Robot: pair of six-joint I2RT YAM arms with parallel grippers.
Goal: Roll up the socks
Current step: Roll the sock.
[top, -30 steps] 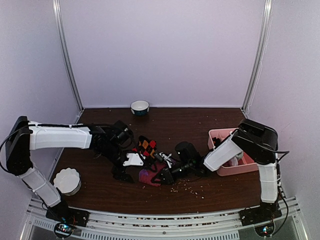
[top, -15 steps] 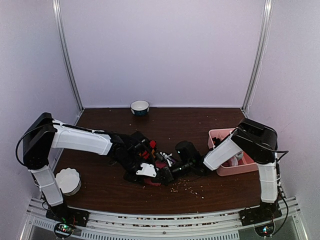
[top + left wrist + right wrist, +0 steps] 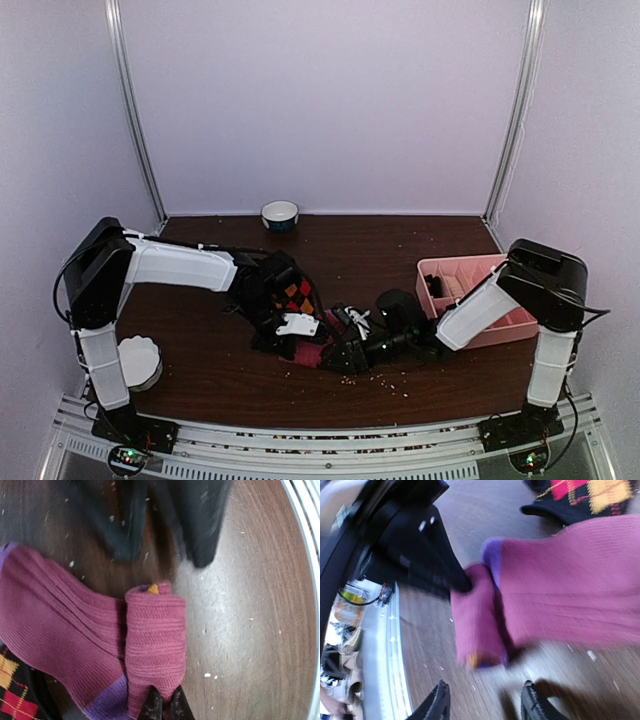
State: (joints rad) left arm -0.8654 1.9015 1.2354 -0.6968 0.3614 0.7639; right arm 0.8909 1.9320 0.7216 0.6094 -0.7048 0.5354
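The purple-magenta sock (image 3: 60, 630) lies flat on the table with its orange-tipped end wound into a short roll (image 3: 155, 640). My left gripper (image 3: 166, 701) is shut on the near end of that roll; its black fingers (image 3: 437, 567) show on the roll (image 3: 476, 630) in the right wrist view. My right gripper (image 3: 486, 704) stands open just off the roll's other end, touching nothing. The black argyle sock (image 3: 297, 294) lies behind, partly under the left arm. In the top view both grippers, left (image 3: 306, 340) and right (image 3: 347, 356), meet at the magenta sock (image 3: 314, 353).
A pink divided bin (image 3: 478, 272) stands at the right beside the right arm. A white fluted bowl (image 3: 134, 361) sits near the front left, a small blue-rimmed bowl (image 3: 280, 213) at the back wall. Crumbs dot the wood table (image 3: 400, 250).
The left gripper swung right onto the roll and shut on it. The right gripper let go of the roll, opened and drew back to the right.
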